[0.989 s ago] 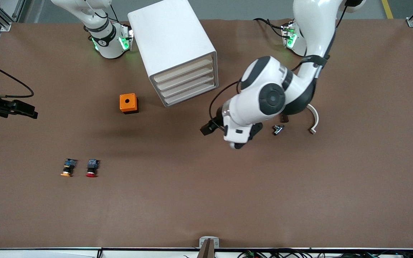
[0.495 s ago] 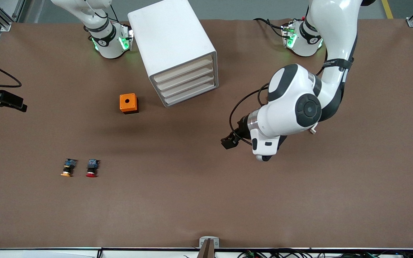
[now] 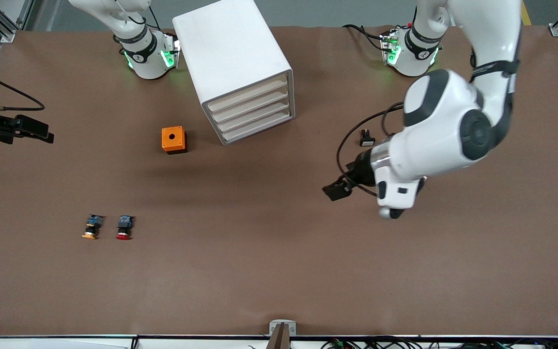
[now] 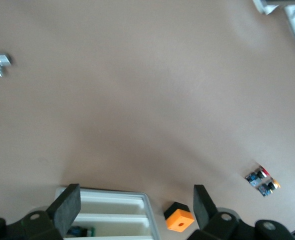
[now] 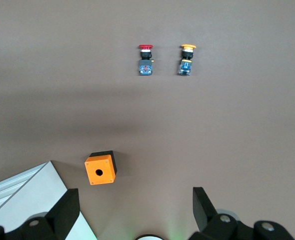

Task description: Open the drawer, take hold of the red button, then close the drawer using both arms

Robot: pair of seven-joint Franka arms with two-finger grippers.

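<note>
On table, button (image 3: 124, 228) far from left claw (image 4: 137, 205)

Even overhead light, soft shadows on the table (image 3: 279, 271) — left wrist view washed out, slightly blurred

Both arms (image 3: 443, 131) are glossy white with black bands at the joints. Green lights shine on the round bases (image 3: 150, 58). Black cables (image 3: 351, 140) loop near the wrists. The fingers (image 4: 67, 207) are black.
</note>
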